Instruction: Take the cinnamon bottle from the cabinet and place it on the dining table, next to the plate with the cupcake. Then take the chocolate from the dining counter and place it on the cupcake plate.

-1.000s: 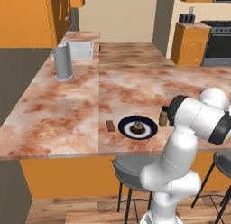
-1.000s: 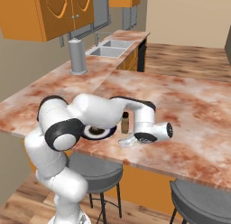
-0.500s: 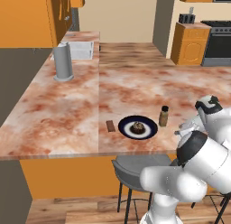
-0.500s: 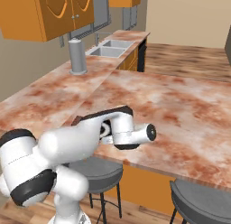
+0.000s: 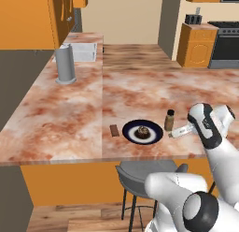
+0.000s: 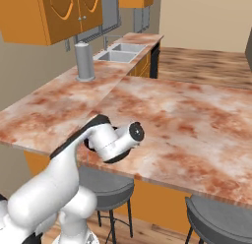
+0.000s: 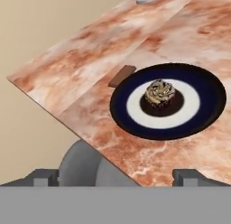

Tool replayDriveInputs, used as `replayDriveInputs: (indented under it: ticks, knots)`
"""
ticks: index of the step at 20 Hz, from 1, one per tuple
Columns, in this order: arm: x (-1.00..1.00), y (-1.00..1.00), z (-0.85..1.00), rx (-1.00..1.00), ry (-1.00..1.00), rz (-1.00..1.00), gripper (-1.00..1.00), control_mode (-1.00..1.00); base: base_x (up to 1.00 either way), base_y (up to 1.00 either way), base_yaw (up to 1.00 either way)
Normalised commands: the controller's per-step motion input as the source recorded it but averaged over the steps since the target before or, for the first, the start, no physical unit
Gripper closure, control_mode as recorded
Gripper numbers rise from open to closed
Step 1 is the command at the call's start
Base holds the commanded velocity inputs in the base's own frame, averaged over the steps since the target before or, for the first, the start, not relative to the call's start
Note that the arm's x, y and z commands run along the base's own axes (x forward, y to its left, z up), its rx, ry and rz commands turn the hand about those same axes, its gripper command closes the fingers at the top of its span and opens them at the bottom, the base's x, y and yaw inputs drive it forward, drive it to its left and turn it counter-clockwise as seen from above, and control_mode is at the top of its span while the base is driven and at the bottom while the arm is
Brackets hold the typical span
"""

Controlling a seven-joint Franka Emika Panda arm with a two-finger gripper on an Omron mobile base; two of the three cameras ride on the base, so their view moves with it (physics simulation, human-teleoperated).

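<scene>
Bottle [image 5: 170,119] released beside plate [image 5: 143,132]; the arm has swung back, and gripper [image 7: 115,175], fingers spread and empty, faces the cupcake [image 7: 159,93]. Chocolate [image 7: 122,76], beyond the plate, comes next.

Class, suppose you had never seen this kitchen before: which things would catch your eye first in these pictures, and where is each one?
The dark blue plate near the front edge of the marbled dining table stands out, with the small cupcake at its middle. The chocolate lies flat on the table just left of the plate, and the cinnamon bottle stands upright to its right. The white arm's open gripper hangs off the table's edge, facing the plate.
</scene>
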Motion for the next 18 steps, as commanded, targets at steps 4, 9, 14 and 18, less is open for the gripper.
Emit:
replayDriveInputs:
  ticks: [4,9,14,18]
  knots:
    - [-0.02,0.73,0.28,-0.03,0.1,-0.13,-1.0,-1.0,0.0,0.0,0.0]
    - [0.07,0.74,0.25,-0.1,0.07,-0.11,-1.0,-1.0,0.0,0.0,0.0]
    - [0.27,0.71,0.28,-0.17,0.21,0.0,-1.0,-1.0,0.0,0.0,0.0]
    - [0.37,0.57,0.28,-0.26,0.36,0.0,-1.0,-1.0,0.0,0.0,0.0]
